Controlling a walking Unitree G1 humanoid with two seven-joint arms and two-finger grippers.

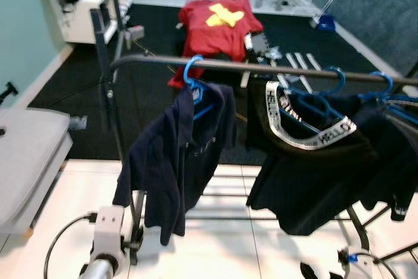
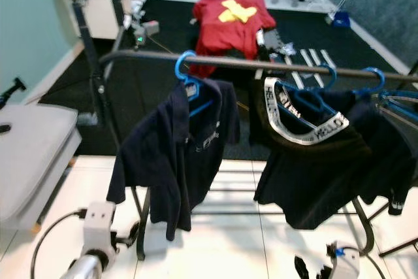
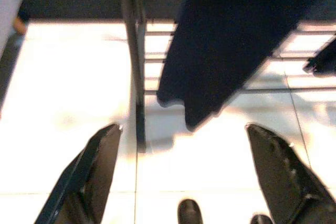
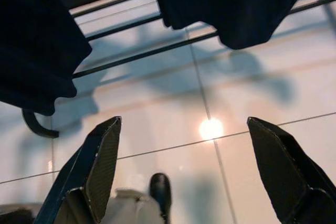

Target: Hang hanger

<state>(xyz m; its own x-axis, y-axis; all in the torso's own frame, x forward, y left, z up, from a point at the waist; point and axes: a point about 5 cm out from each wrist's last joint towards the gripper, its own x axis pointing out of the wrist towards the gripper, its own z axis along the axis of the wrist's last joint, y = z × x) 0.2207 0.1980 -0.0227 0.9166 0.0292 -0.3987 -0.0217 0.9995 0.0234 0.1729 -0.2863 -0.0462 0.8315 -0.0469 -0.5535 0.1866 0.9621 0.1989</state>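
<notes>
Well, I have both arms low in front of the rack. My left gripper (image 3: 178,177) is spread wide with nothing between its fingers, pointing down at the tile floor (image 3: 68,77) near the hem of the navy shirt (image 1: 179,155). My right gripper (image 4: 184,171) is equally wide and empty, over the tiles below the black top (image 1: 313,174).

The hanger (image 1: 196,86) I take to be the task's thing is already on the rail (image 1: 261,68), its blue hook over the bar near the left end, the navy shirt draped from it. At least three more blue hangers sit further right, one carrying the black top with the lettered white collar band.

From here I judge the risk to be the shirt itself. It hangs lopsided, bunched toward one shoulder, and could slide off if I brush it when raising an arm. My left gripper is close to the rack's upright post (image 3: 134,66), so a careless lift could knock the frame and swing every hook.

The rail is a dark, smooth metal tube, slightly bowed at its left end. The hangers look like thin glossy plastic, which gives little grip on that bar. The fabrics are soft, matte and limp. The tiles are pale and shiny, with glare. Beyond lies a dark carpet (image 1: 157,96) with a red shirt (image 1: 219,24) spread out.
</notes>
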